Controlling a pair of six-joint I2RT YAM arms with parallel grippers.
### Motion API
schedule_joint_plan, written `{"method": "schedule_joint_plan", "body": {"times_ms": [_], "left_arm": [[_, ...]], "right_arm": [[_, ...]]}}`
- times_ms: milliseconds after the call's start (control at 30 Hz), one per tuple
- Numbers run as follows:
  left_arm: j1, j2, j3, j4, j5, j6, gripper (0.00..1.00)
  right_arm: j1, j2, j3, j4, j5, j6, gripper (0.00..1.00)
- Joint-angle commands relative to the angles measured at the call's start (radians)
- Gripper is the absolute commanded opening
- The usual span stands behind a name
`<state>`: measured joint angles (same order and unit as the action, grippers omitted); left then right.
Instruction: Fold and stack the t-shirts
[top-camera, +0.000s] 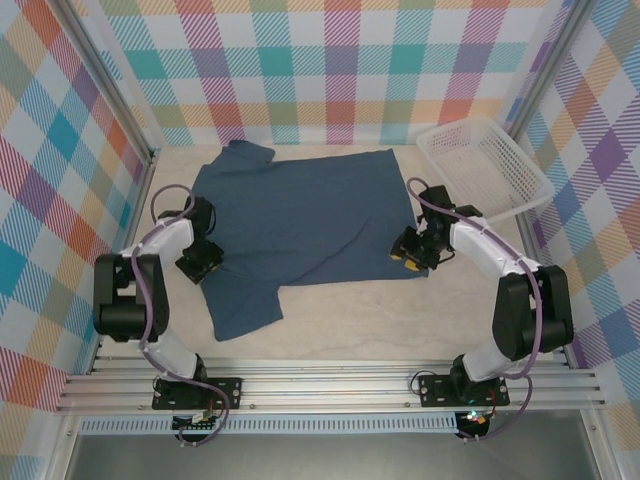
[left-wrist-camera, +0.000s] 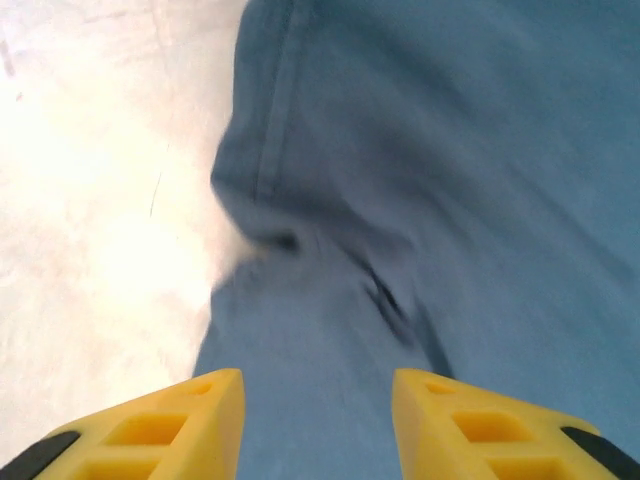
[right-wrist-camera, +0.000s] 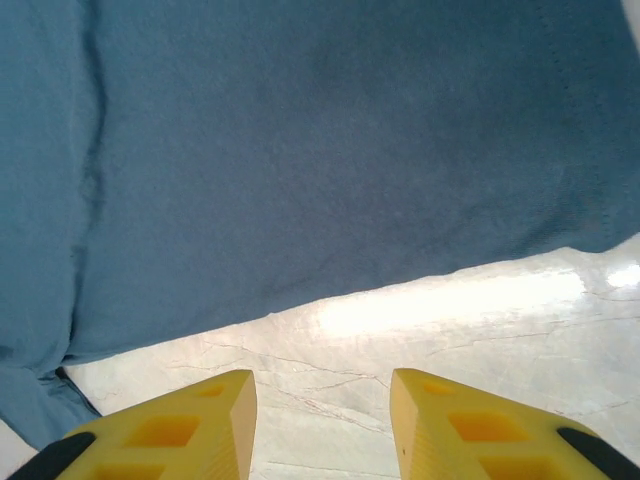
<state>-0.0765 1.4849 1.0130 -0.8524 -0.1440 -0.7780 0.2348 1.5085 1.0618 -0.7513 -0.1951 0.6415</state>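
T-shirt (top-camera: 310, 215) flat; long axis runs hem-to-collar — hem toward basket (top-camera: 485, 160); left gripper (left-wrist-camera: 315, 405) and right gripper (right-wrist-camera: 322, 400) jaws parted, empty.

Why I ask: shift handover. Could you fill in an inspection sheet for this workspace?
Surface: pale marbled tabletop, bare in front of the shirt.
Job's things: one dark blue t-shirt spread flat, unfolded, sleeves to the left.
Clutter: white mesh basket at the back right corner.
Grippers: left gripper open over the shirt's left edge, holding nothing; right gripper open over the shirt near its front right corner.
Cables: purple cables run along both arms.
Surroundings: colourful checked walls; metal rail at the near edge.
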Motion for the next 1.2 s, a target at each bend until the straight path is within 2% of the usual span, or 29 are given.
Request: {"method": "schedule_joint_plan", "body": {"times_ms": [0,67,133,300,433,867,1033,1167], "left_arm": [[-0.11,-0.161,-0.125,-0.184,0.016,-0.122,0.43],[-0.176,-0.257,-0.224,-0.209,0.042,-0.211,0.42],[-0.204,-0.326,-0.307,-0.203,0.081,-0.263,0.4],[-0.214,-0.394,-0.432,-0.196,0.104,-0.292,0.37],[-0.217,-0.38,-0.459,-0.12,0.14,-0.289,0.39],[-0.285,-0.39,-0.494,-0.083,0.176,-0.337,0.34],[-0.296,-0.34,-0.525,-0.039,0.184,-0.333,0.33],[-0.298,-0.282,-0.53,0.018,0.15,-0.317,0.27]], "right_arm": [[-0.01,-0.037,-0.029,-0.037,0.042,-0.007,0.41],[-0.014,-0.051,-0.042,-0.022,0.033,-0.003,0.41],[-0.014,-0.056,-0.048,-0.01,0.016,-0.002,0.42],[-0.015,-0.054,-0.049,-0.004,-0.005,-0.003,0.42],[-0.015,-0.057,-0.052,-0.005,-0.009,0.0,0.42],[-0.02,-0.041,-0.062,-0.002,0.002,-0.005,0.42],[-0.022,-0.031,-0.061,0.005,0.002,0.0,0.42],[-0.021,-0.03,-0.058,0.006,0.001,0.003,0.42]]}}
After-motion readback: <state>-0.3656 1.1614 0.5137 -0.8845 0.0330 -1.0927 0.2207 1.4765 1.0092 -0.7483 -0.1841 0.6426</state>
